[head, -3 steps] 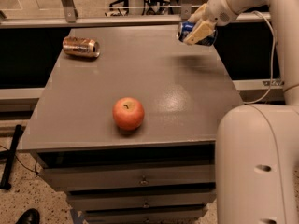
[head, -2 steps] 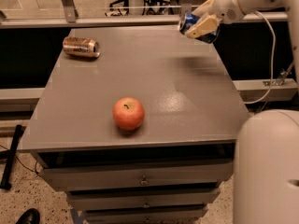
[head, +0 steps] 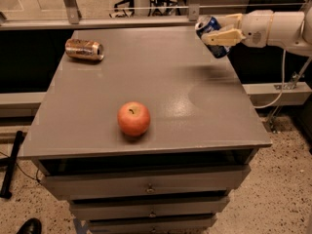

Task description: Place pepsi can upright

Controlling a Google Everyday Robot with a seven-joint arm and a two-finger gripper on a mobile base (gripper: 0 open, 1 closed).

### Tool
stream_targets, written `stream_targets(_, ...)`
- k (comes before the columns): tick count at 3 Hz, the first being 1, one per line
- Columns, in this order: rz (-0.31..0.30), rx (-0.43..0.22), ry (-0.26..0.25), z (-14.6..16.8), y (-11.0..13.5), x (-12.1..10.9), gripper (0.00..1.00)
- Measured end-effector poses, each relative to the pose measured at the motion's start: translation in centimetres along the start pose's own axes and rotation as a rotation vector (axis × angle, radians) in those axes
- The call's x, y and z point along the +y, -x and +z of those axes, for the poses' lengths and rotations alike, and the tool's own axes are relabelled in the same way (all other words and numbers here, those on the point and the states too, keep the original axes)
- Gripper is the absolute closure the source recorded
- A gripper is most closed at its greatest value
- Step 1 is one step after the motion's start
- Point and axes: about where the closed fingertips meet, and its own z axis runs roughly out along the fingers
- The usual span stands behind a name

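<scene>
The pepsi can (head: 210, 32) is blue with a silver top and hangs tilted in the air above the far right edge of the grey table (head: 146, 87). My gripper (head: 219, 29) comes in from the right on a white arm. Its cream fingers (head: 223, 36) are shut on the can, one above it and one across its side. The can's silver top points up and to the left. The can casts a shadow on the table below it.
A gold-brown can (head: 85, 49) lies on its side at the far left of the table. A red apple (head: 133, 118) sits near the front middle. A rail runs behind the table. Drawers are below the front edge. A cable hangs at the right.
The arm has swung out of the foreground and now reaches in from the right. The can is still held above the far right edge, tilted.
</scene>
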Motion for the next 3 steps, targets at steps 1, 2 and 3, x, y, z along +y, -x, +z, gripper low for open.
stream_targets(1,0.039,-0.076,0.029,0.94,0.83,1.64,1.00)
stream_targets(2,0.044,-0.082,0.033,1.26,0.82,1.65,1.00)
stream_targets(3,0.063,-0.107,0.029,0.90,1.04,2.28,1.00)
